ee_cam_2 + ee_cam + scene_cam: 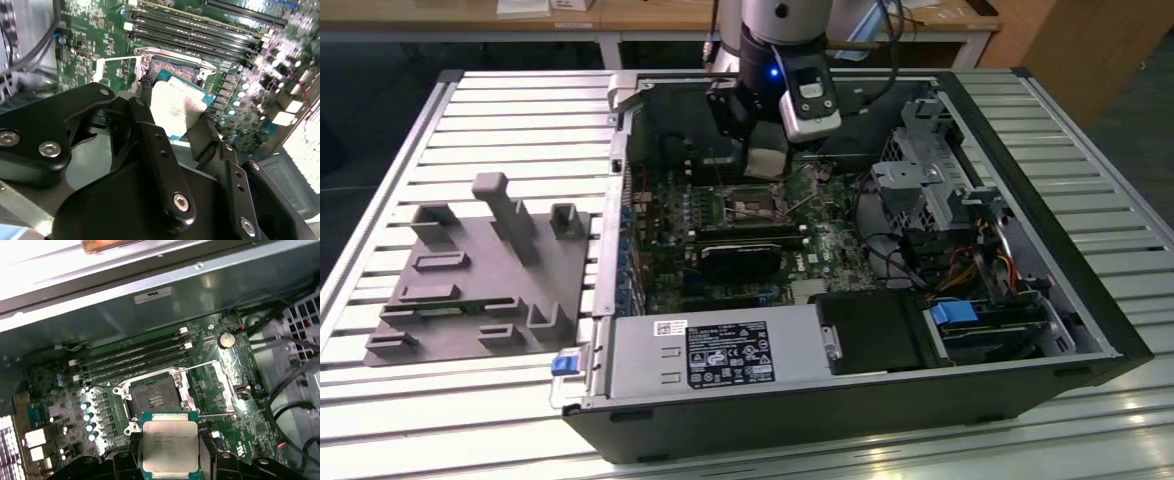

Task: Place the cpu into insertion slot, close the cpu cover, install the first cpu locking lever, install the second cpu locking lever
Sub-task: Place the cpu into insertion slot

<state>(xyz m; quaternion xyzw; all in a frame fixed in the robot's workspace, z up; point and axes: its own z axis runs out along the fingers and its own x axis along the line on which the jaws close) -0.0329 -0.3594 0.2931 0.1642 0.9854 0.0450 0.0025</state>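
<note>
The gripper (pixel 170 446) holds the cpu (pixel 170 439) by two of its sides, with one black finger (pixel 131 446) on each side. The cpu's flat silver top faces the camera in both wrist views, and its thin green edge shows around the metal. In the second wrist view the cpu (pixel 176 106) sits right between the two black fingers (pixel 145 107).

The cpu is up in the air over the green board, not lying in anything. The insertion slot (pixel 152 400) is just past the cpu and is open, with its dark middle bare. In the first wrist view the cpu covers a bit of the slot's near rim, but the two do not touch.

The cpu cover (pixel 228 385) is flipped open. It lies flat on the board just beside the slot, on the side away from the row of small round parts. A thin metal lever (pixel 200 366) runs along the cover's edge on the memory-slot side.

The long black memory slots (pixel 135 357) run along the far side of the slot. A round silver battery (pixel 226 340) sits past the cover.

In the exterior view the arm reaches down into the open computer case (pixel 1107 330), close to the case's far wall. The case stands on a metal table (pixel 520 110), towards the exterior view's right. A grey holder block (pixel 494 270) lies near the table's edge at the exterior view's left.
</note>
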